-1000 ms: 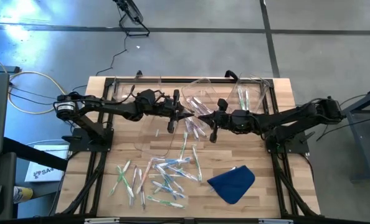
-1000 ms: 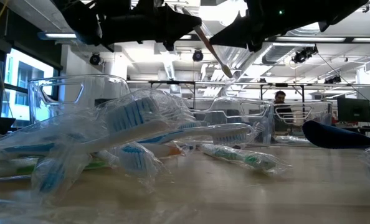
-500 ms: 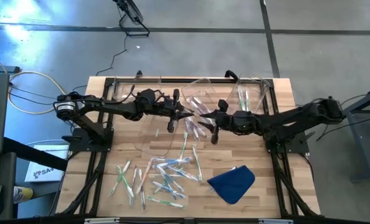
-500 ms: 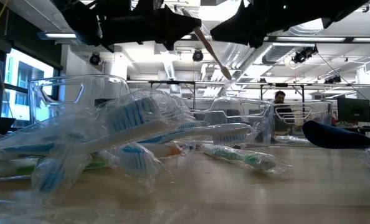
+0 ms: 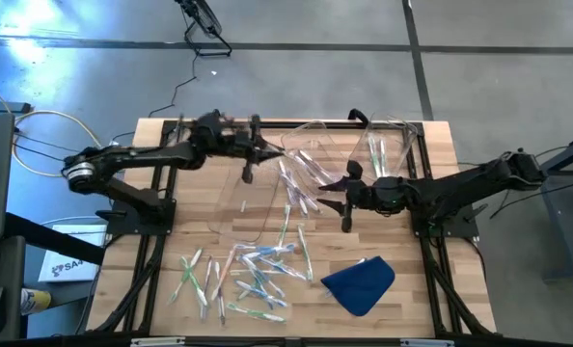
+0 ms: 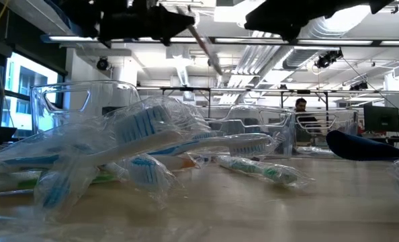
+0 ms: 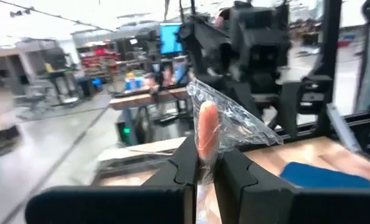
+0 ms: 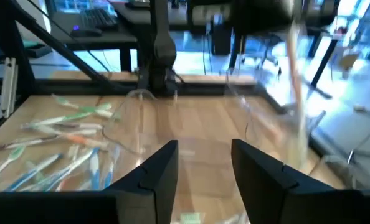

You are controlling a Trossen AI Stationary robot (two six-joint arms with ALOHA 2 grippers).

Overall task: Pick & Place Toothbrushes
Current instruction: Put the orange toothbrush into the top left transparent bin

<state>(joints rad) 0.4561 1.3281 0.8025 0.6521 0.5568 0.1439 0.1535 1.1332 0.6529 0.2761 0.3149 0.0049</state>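
Since a second ago the left arm has pulled back toward its own side with the brush, and the right pincer (image 5: 345, 200) has let go and backed off slightly toward its own side, fingers now spread with nothing between them.

Left pincer (image 7: 200, 163) is clamped shut on a slim toothbrush with an orange-pink handle in a crinkly clear plastic wrapper (image 7: 206, 127); the handle pokes up out of the two dark fingers, wrapper flaring around it. From above, that pincer (image 5: 251, 154) sits over the far side of the wooden table (image 5: 412, 289), above the big clear plastic bin (image 5: 233, 198), and the low view shows the brush (image 6: 204, 48) hanging slanted well off the table.

Between the two arms, a few more wrapped brushes (image 5: 296, 188) lie around a second clear bin (image 5: 311, 145). A third clear bin with green brushes (image 5: 381, 146) is by the far right corner. Nearer the front, a loose pile of wrapped toothbrushes with blue, green and pink bits (image 5: 248, 280) is scattered, with a crumpled blue cloth (image 5: 359, 281) just right of it.
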